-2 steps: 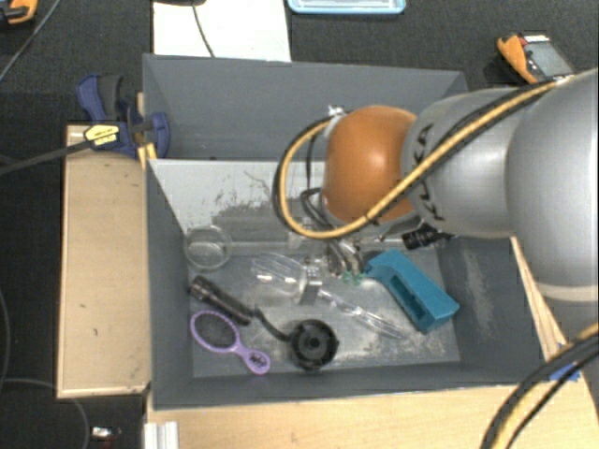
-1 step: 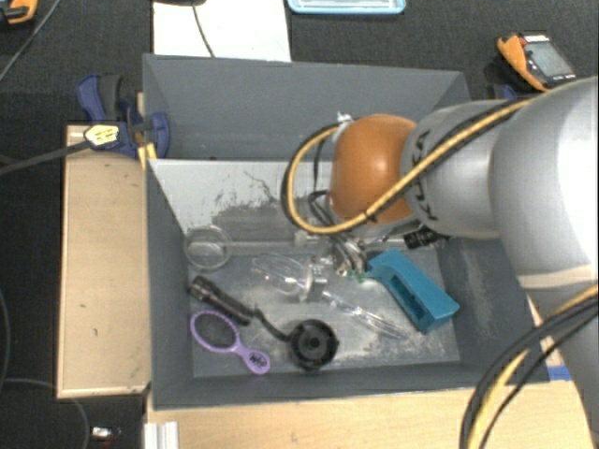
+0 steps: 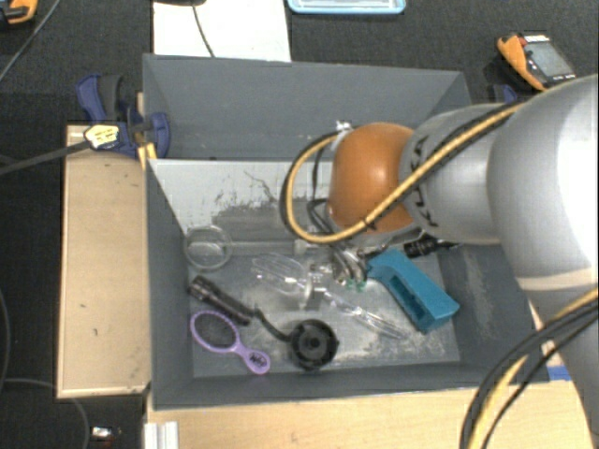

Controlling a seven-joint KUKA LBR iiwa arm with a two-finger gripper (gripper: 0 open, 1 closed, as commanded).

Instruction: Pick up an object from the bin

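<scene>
**Figure: camera view, bin seen from above.** The arm is reaching in from the right, and its orange wrist cover (image 3: 370, 181) is hiding most of the tool. The gripper (image 3: 343, 271) is hanging low over the middle of the floor of the bin (image 3: 309, 101), directly above a small tangle of clear plastic pieces (image 3: 285, 274). Whether it is touching them cannot be told. How wide the tool is standing cannot be told either, and nothing is seen held in it.

A blue block (image 3: 418, 295) is lying just beside the gripper to the right, angled across the floor. Toward the near wall, a black round cap (image 3: 312, 342), a black-handled tool (image 3: 223, 300) and a purple looped hand mirror (image 3: 223, 335) are lying close together. A clear round lid (image 3: 206, 248) is sitting apart on the left.

**Judged progress:** the approach appears to be done, with the tool down among the objects. The grasp, the lift and the clearing of the bin appear to be outstanding, since every object is resting on the floor.
</scene>
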